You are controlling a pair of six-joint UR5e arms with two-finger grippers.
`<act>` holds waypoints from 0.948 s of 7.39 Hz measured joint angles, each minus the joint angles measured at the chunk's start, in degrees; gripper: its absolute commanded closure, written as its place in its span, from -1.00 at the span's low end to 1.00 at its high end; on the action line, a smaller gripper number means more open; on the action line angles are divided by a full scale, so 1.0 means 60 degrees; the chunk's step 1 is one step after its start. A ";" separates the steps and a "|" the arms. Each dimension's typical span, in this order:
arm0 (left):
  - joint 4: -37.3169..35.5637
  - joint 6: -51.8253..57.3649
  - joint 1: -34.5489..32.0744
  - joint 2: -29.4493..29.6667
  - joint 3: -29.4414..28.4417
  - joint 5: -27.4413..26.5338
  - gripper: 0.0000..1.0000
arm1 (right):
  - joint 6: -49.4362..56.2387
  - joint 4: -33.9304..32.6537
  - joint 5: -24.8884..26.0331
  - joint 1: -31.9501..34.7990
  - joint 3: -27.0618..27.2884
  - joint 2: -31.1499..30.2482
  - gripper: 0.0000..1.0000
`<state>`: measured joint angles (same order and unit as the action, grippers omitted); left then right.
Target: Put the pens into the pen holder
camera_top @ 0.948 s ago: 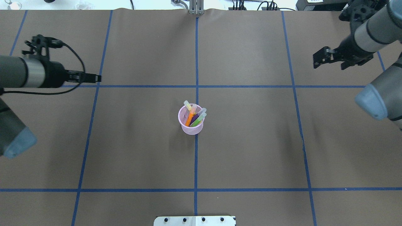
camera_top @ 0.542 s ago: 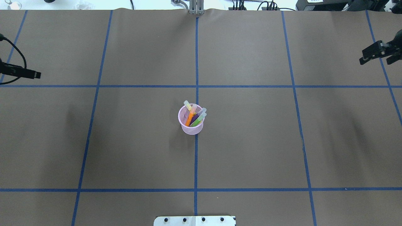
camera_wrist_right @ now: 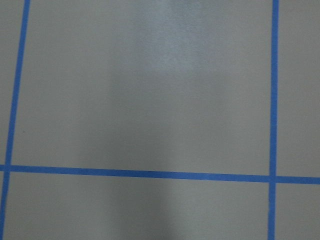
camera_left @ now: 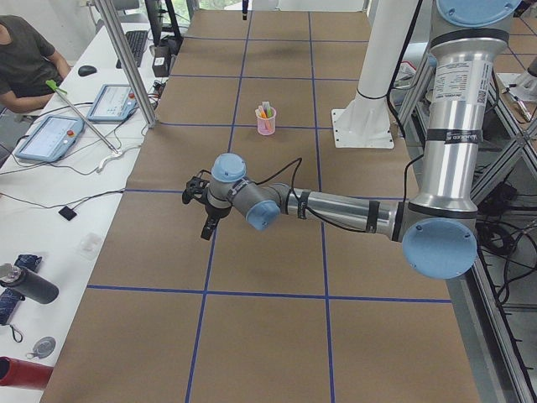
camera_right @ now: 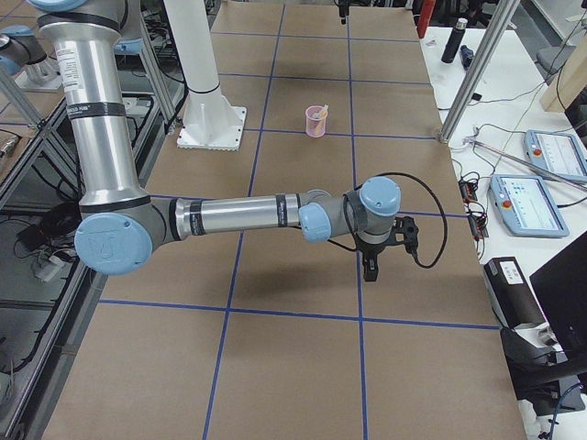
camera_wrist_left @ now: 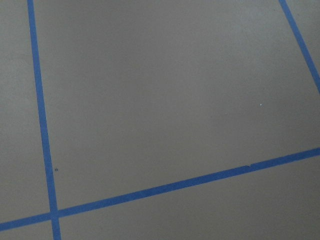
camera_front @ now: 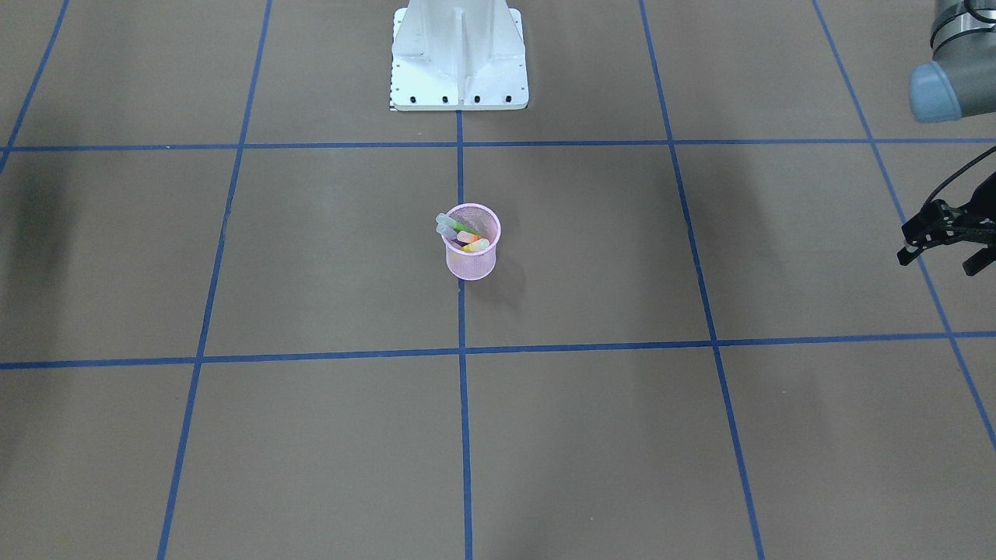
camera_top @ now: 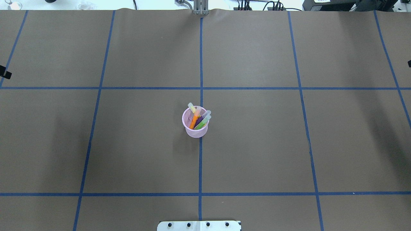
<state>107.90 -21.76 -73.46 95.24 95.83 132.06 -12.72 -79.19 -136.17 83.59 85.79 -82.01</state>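
1. The table (camera_top: 257, 144) is covered in brown paper, with blue tape lines dividing it into large squares.
2. The white pedestal (camera_front: 459, 54) stands at the robot's edge of the table, on the centre tape line.
3. The left arm (camera_left: 336, 206) stretches low over the table's left end. The right arm (camera_right: 238, 218) does the same over the right end. Both are well apart from the middle.
4. The left gripper (camera_left: 206, 228) points down above bare paper. Its jaws are wide open and it grips nothing.
5. The right gripper (camera_right: 370, 270) also hangs above bare paper, and its jaws are likewise wide open.
6. The pen holder (camera_top: 196, 133) stands upright on the centre tape line, near the table's middle.
7. The orange pen (camera_top: 194, 122), purple pen (camera_top: 199, 121) and green pen (camera_top: 202, 124) lean inside the holder. Their pale caps poke above the rim, alongside a yellow-capped pen (camera_top: 192, 108).
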 measured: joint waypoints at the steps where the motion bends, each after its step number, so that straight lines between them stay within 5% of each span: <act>1: -0.0725 0.0028 -0.0077 0.0288 0.0038 0.0209 -0.97 | 0.0372 0.0086 -0.0019 0.0099 -0.0279 -0.0008 -1.00; 7: -0.2287 0.2036 -0.0896 0.0469 0.0122 0.0273 -0.99 | 0.0756 0.0145 0.0149 0.0175 -0.0645 -0.0008 -1.00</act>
<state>94.18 -9.54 -78.84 98.06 96.56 133.70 -8.18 -78.32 -135.28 84.64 81.92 -82.05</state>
